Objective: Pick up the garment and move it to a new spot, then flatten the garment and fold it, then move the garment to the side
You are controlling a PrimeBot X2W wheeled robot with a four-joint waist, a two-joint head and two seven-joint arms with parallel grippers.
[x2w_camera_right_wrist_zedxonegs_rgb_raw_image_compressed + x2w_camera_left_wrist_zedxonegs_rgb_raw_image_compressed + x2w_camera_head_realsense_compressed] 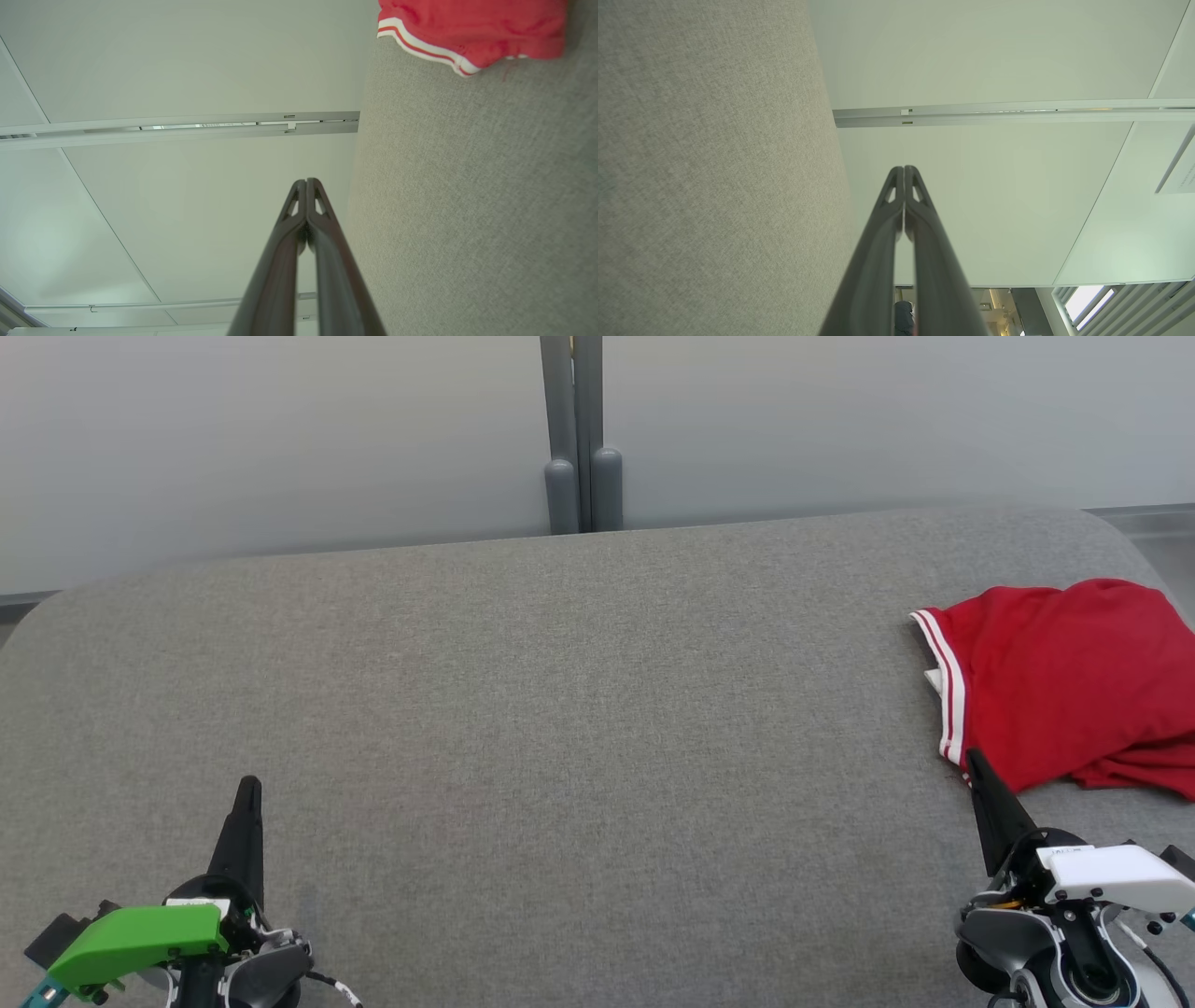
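Note:
A red garment (1064, 681) with a white-striped hem lies folded at the far right of the grey table (560, 709). It also appears at the top of the right wrist view as the garment (472, 28). My right gripper (976, 765) is shut and empty, its tip just at the garment's near left corner. In its own view the right gripper (306, 181) has both fingers pressed together. My left gripper (249, 789) rests at the lower left, far from the garment, shut and empty; the left gripper (904, 168) shows its fingers together.
A grey post (581, 439) stands behind the table's far edge against a pale wall. The table's rounded corners lie at the far left and far right. Its wide middle is bare grey fabric.

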